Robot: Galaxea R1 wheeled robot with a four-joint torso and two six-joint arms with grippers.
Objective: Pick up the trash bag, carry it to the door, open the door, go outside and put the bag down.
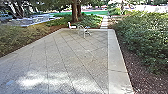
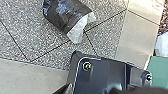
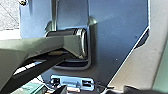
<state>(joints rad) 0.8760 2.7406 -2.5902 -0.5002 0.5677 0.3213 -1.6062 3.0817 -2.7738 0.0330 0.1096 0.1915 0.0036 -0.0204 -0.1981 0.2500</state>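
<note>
- Bag placement, final step, my read: the trash bag (image 2: 66, 15) looked set down on the yard paving (image 1: 62, 62), pale end (image 2: 76, 31) showing, though the rough view meant it might have hung just above.
- Left gripper (image 2: 87, 90): couldn't tell if it was clenched or released. Setting down well called for a low, slow let-go, then a straight lift so the plastic didn't snag.
- Right gripper (image 3: 93, 90): couldn't tell its state either; best parked over the base plate (image 3: 117, 32), out of the way.
- Base: needed to hold still until the bag was free; rolling early risked dragging or pinching it.
- Far left: low plants (image 1: 31, 32) edged the slabs.
- Middle, far end: tree trunk (image 1: 74, 11), white chair (image 1: 72, 26), small table (image 1: 84, 30); well off, no obstruction.
- Right: pale border strip (image 1: 116, 58), then mulch (image 1: 140, 75) and shrubs (image 1: 147, 37); poor ground for wheels.
</note>
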